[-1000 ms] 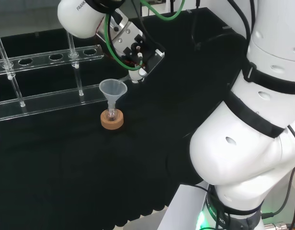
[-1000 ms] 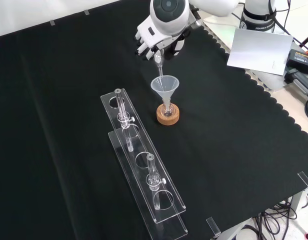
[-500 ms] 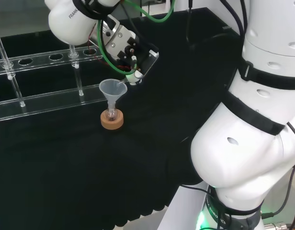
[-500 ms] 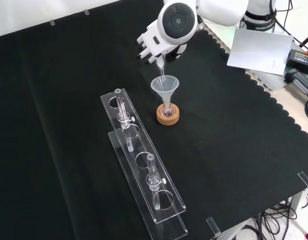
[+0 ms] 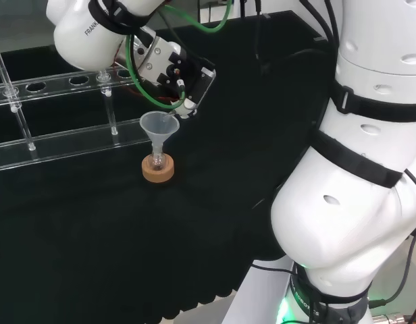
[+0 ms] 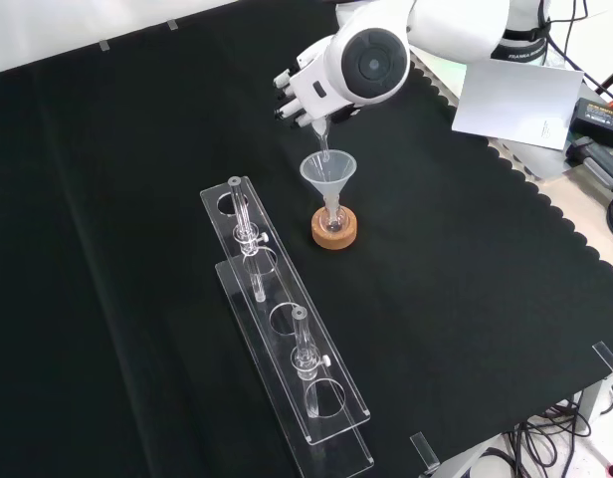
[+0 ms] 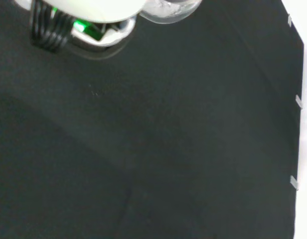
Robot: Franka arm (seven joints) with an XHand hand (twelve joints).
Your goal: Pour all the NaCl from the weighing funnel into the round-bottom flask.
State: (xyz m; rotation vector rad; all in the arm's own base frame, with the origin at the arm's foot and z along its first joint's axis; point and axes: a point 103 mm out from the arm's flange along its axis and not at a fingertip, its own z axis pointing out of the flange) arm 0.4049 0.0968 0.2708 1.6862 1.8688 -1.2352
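A small round-bottom flask [image 5: 156, 162] [image 6: 332, 223] stands on a cork ring [image 5: 158, 171] [image 6: 334, 233]. A clear plastic funnel [image 5: 159, 125] [image 6: 328, 171] sits in the flask's neck. The hand [image 5: 169, 67] [image 6: 305, 92] hovers just above and beyond this funnel in the front view, its fingers curled round a clear glass weighing funnel [image 5: 177, 115] [image 6: 320, 141]. The weighing funnel is tilted steeply, and its narrow spout points down into the plastic funnel's mouth. In the wrist view a clear glass part [image 7: 169, 9] shows beside the blurred white hand [image 7: 83, 6]. I cannot make out any salt.
A long clear acrylic rack [image 5: 66, 82] [image 6: 287, 334] holding two glass tubes lies left of the flask in both views. A white sheet [image 6: 506, 98] and cables lie past the cloth's scalloped edge at the front view's right. The arm's big white links [image 5: 356, 175] stand at the head view's right.
The arm's wrist has swung left in the head view. The weighing funnel has tipped steeper, and its spout has stayed at the plastic funnel's mouth.
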